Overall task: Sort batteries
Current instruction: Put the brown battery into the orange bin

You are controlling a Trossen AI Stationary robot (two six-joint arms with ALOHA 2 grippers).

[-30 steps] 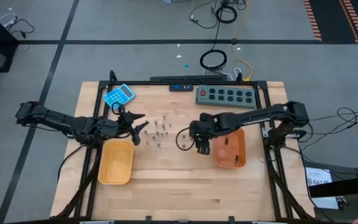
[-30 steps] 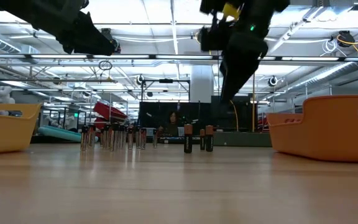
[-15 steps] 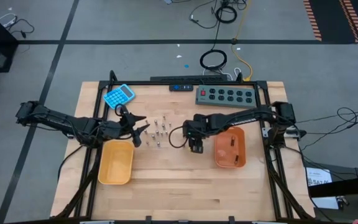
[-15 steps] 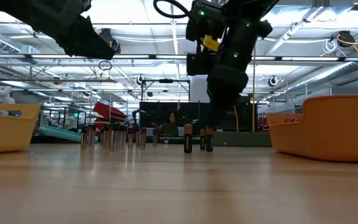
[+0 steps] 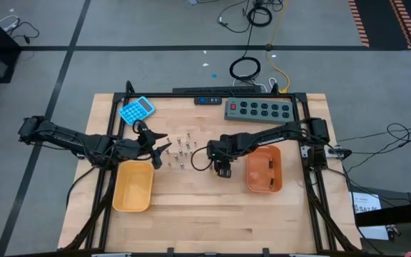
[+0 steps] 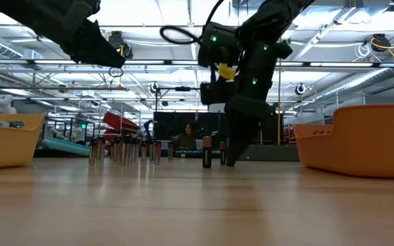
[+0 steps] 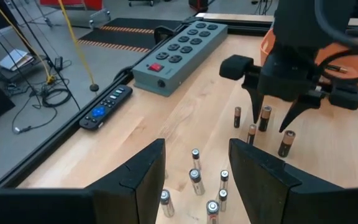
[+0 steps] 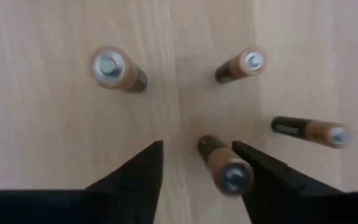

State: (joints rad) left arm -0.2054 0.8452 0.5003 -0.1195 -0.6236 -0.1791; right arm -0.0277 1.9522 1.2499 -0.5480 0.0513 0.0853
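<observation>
Fingers [image 8: 135,180] of the R gripper [image 8: 194,180] are closing round one battery [image 8: 224,167], w/ neighbours [image 8: 118,70] standing apart, outside the gap.

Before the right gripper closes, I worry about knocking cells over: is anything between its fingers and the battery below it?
Nothing visible is. The right gripper is open straight above one upright battery, which sits between the fingers. Three other batteries stand apart, outside the gap.
</observation>
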